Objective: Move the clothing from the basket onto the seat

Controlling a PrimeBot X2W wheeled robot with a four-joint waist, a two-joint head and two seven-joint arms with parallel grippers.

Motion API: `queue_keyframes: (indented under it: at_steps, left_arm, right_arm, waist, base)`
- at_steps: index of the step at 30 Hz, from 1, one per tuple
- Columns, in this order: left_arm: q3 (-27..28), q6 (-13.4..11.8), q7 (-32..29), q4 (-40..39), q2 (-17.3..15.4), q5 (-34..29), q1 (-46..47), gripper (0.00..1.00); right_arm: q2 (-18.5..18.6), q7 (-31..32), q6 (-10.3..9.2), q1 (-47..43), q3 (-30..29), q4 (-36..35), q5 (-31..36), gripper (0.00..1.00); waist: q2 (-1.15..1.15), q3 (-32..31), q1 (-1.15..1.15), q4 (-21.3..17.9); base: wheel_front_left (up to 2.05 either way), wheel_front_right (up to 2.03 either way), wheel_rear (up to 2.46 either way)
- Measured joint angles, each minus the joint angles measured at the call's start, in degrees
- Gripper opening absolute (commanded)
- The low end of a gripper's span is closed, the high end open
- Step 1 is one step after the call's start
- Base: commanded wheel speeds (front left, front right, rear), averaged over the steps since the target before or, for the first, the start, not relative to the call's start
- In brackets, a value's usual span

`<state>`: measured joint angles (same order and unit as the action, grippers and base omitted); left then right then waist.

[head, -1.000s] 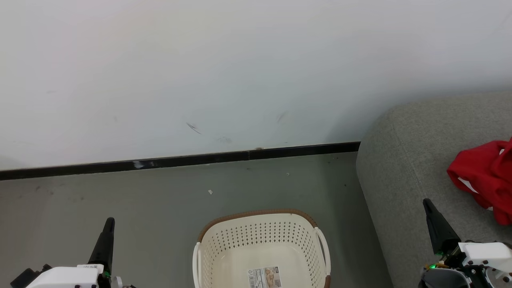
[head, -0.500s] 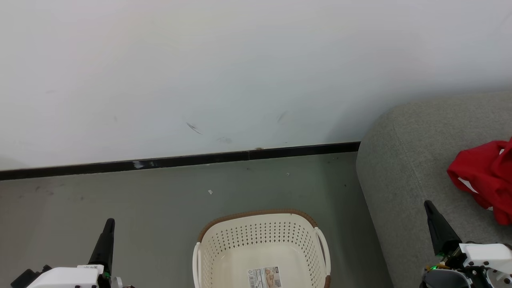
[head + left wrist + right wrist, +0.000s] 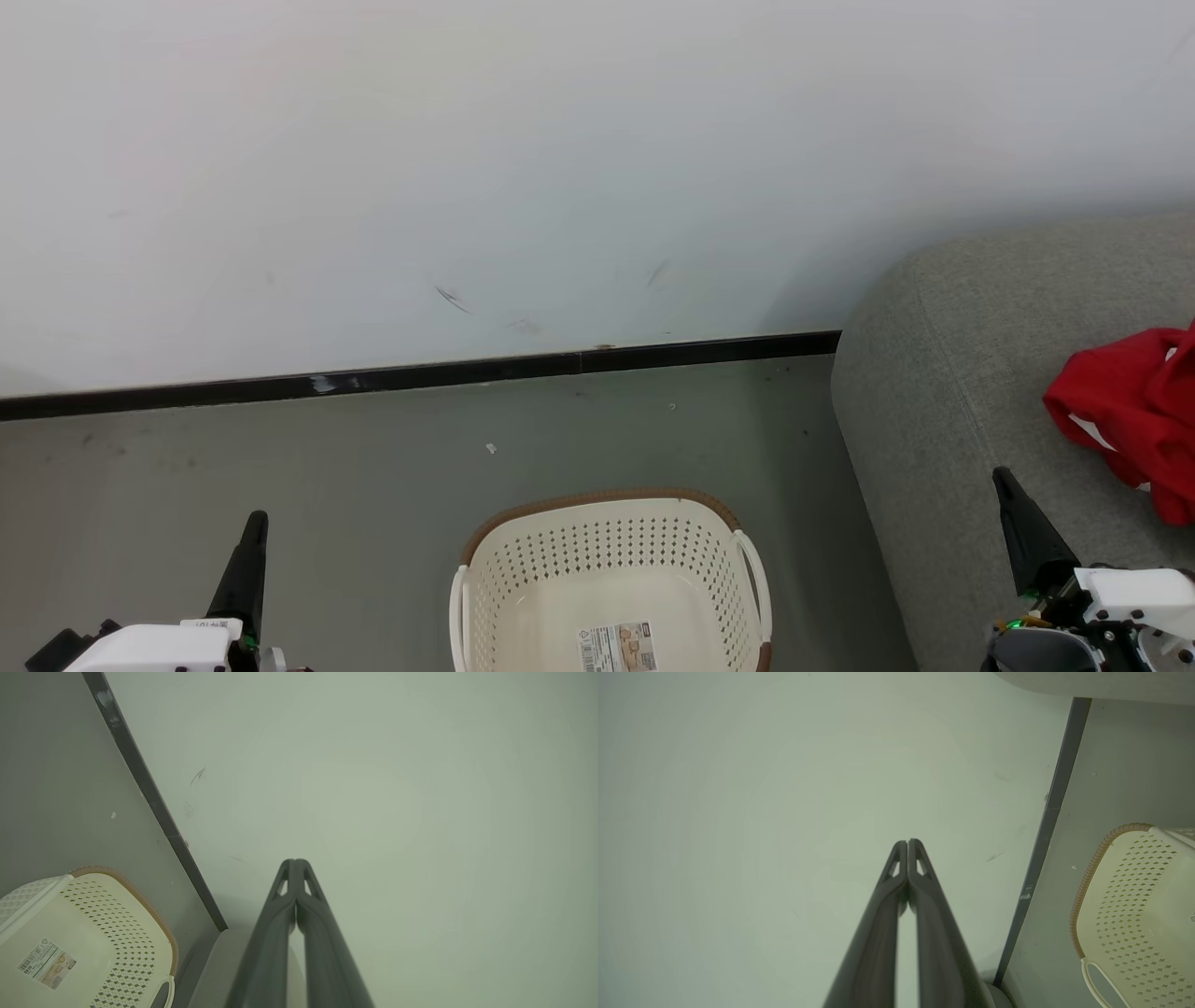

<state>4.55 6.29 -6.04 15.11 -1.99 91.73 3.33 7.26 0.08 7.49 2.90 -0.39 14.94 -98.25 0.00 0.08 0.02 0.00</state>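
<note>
The clothing is a crumpled heap of bright red fabric with a patch of white trim showing at its lower left. It lies on the grey sofa, at the right edge of the head view, where the frame cuts part of it off.

The cream perforated laundry basket stands on the grey floor just left of the sofa's rounded end. A brown woven-look band runs along its rim. Its pale bottom is in plain view, with a barcode label stuck on it, and no fabric lies inside. The left wrist view and the right wrist view each catch a corner of the basket.

The left gripper hangs over the floor, well to the left of the basket, with its dark fingers pointing up the head view. In its own wrist view the two fingers meet at the tips, closed on nothing, and aim at the pale wall above the black skirting.

The right gripper hangs in front of the sofa, near the clothing but apart from it. In its own wrist view its fingers are likewise pressed together and empty.
</note>
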Motion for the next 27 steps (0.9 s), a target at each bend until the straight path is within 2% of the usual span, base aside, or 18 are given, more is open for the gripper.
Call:
queue_keyframes:
  at_steps: [27]
  left_arm:
    - [0.0,0.3,0.0,0.2,0.0,0.0,0.0,0.0]
  right_arm:
    - [0.0,0.3,0.0,0.0,-0.2,0.1,0.0,0.0]
  waist:
    - [0.0,0.0,-0.01,0.0]
  base:
    - [0.0,0.0,0.0]
